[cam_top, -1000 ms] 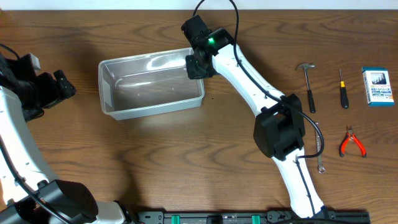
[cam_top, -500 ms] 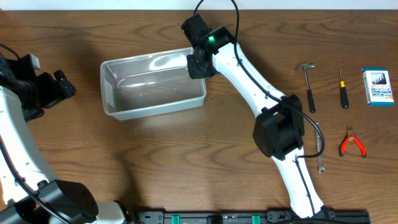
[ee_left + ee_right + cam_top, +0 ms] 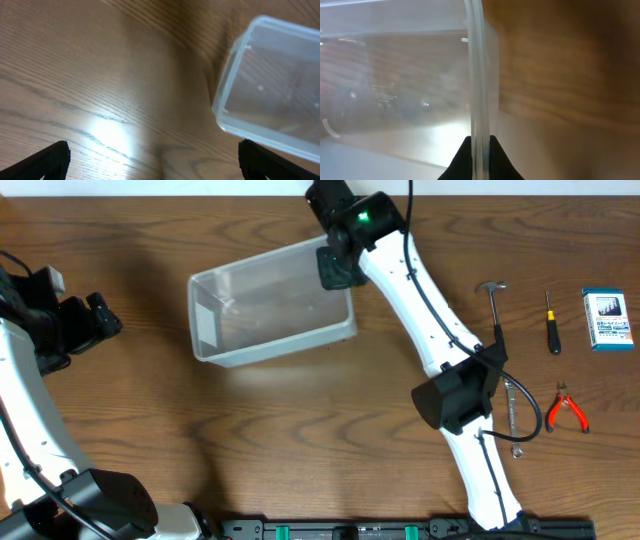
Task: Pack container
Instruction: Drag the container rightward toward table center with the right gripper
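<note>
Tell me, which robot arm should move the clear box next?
Probably the right. The right gripper is shut on the rim of the container, while the left gripper hangs open, apart from it.

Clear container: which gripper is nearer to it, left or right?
Right. The right gripper grips the container by the rim at its right end, jaws shut on the wall. The left gripper hangs open beyond the opposite end, well apart from it.

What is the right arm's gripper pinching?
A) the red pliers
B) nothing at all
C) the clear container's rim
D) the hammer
C: the right wrist view shows the right gripper shut on the rim of the container.
</note>
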Available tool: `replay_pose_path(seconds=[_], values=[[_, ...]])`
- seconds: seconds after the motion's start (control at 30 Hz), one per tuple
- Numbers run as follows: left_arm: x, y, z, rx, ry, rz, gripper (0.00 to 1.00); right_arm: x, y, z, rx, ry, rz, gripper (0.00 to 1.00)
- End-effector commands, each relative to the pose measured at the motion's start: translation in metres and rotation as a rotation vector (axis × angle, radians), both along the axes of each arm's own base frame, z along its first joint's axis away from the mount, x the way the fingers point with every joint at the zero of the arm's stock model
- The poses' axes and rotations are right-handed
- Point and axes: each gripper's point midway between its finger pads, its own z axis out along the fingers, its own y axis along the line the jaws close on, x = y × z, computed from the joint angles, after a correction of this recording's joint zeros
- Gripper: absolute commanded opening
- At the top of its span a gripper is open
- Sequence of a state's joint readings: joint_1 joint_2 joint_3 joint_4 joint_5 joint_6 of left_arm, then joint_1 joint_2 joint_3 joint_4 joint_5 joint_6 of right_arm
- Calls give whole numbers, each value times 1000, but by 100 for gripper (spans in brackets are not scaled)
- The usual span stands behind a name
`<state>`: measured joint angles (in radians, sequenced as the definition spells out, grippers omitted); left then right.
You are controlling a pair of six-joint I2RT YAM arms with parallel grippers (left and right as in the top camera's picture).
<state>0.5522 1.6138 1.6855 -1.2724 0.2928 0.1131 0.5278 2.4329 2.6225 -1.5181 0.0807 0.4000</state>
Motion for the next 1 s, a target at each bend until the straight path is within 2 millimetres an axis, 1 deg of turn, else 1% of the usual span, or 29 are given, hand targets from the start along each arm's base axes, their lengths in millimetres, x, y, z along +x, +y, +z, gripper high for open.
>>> replay_pose_path(seconds=[0.0,0.13,0.23,0.27,0.33,0.43,0.6,0.73,0.83,0.9,0.97], values=[[0,-1,0,-4,-3,-15,98,0,-14,11,-1,4,-11,1],[-2,-1,-1,-8,3,-15,98,-13,-26,8,-34,65,-17,1],[-2,-2,-1,-9,6,-15,98,-24,-35,10,-57,107,-23,2],[-2,-2,-1,-10,7,-15,98,-26,-37,11,-63,111,-13,1],[-3,-2,-1,-10,7,-15,98,-28,-34,16,-44,109,16,1],[-3,-2,-1,-10,7,-15,98,-28,-38,27,-41,85,13,1],[-5,-3,-2,-16,17,-15,98,-28,-50,55,-17,30,15,1],[-5,-4,-2,-17,19,-15,98,-35,-61,76,-9,-3,32,1],[-5,-4,-2,-18,19,-15,98,-49,-78,82,-21,21,21,1],[-5,-4,-2,-18,19,-15,98,-60,-92,81,-39,51,3,1],[-5,-4,-2,-18,19,-15,98,-73,-110,78,-67,82,-24,1]])
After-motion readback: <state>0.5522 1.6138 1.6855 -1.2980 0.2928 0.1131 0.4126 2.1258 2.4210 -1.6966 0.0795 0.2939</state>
